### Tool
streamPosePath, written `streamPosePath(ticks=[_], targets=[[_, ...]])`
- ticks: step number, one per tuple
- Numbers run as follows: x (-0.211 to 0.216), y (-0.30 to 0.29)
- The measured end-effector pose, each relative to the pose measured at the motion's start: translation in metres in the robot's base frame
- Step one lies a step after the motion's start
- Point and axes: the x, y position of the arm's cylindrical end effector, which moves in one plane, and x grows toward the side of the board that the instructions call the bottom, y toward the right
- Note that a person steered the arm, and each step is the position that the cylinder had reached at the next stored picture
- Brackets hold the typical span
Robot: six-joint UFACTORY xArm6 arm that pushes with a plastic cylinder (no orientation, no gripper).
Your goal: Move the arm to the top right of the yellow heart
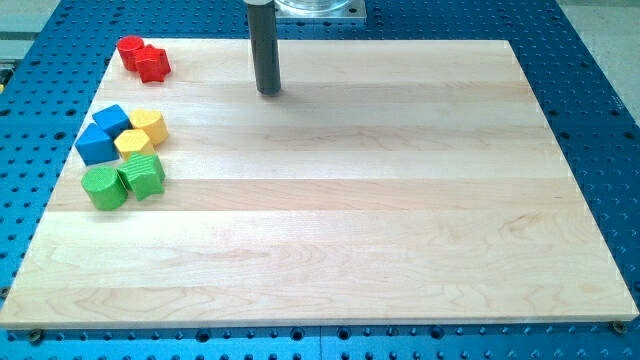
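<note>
A pale wooden counter lies on a blue perforated base. The arm ends in a straight dark rod, not an end effector with jaws, so there is nothing to read as apart, together or clamped. The rod's tip rests near the view's top, a little left of centre, on bare wood and well apart from every block.

All blocks sit at the view's left. 2 red blocks touch each other near the top left corner. Lower down is a tight cluster: 2 blue blocks, 2 yellow blocks and 2 green blocks. Of the yellow pair, the upper one sits at the cluster's right edge and the lower one just below it; which is the yellow heart cannot be told for sure, though the upper looks likelier.

The tip is already above and to the right of the cluster. To do the step well, it should probably travel left and down the view through the open wood between red blocks and cluster, stopping just off the heart's upper right without nudging the neighbouring yellow block.
</note>
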Motion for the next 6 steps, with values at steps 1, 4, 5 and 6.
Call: streamPosePath(ticks=[1,4,5,6], targets=[[0.0,-0.007],[0.025,-0.081],[0.025,-0.089],[0.025,-0.11]])
